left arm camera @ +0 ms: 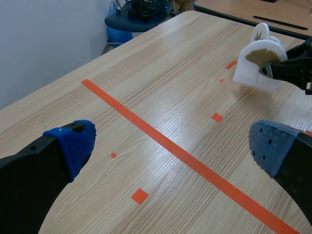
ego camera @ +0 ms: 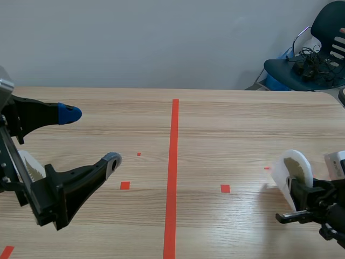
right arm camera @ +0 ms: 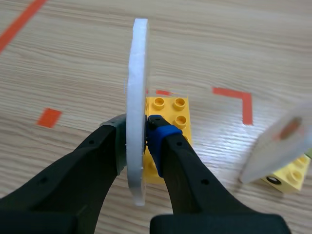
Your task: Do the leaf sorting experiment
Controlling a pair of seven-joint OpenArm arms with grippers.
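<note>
Leaf disc (right arm camera: 138, 73) is in the right gripper (right arm camera: 137, 130), fingers clamped on its two flat faces. It stands roughly upright, edge-on to the wrist camera, long axis up from the table (ego camera: 226, 124). A yellow brick (right arm camera: 170, 109) sits just behind and under the disc's lower edge (can't tell if the two are joined). A second disc (right arm camera: 285, 141) is beside the gripper on its own yellow brick (right arm camera: 287, 178), blurred. The right arm comes in low, gripper near the tabletop on its own side of the centre tape line (ego camera: 173, 162). The left gripper (ego camera: 91, 136) has its fingers spread wide around nothing and hangs above the table across the line, well apart from the disc. Judgement: the right arm already has the disc, so carrying it to a sorting spot falls to that arm
</note>
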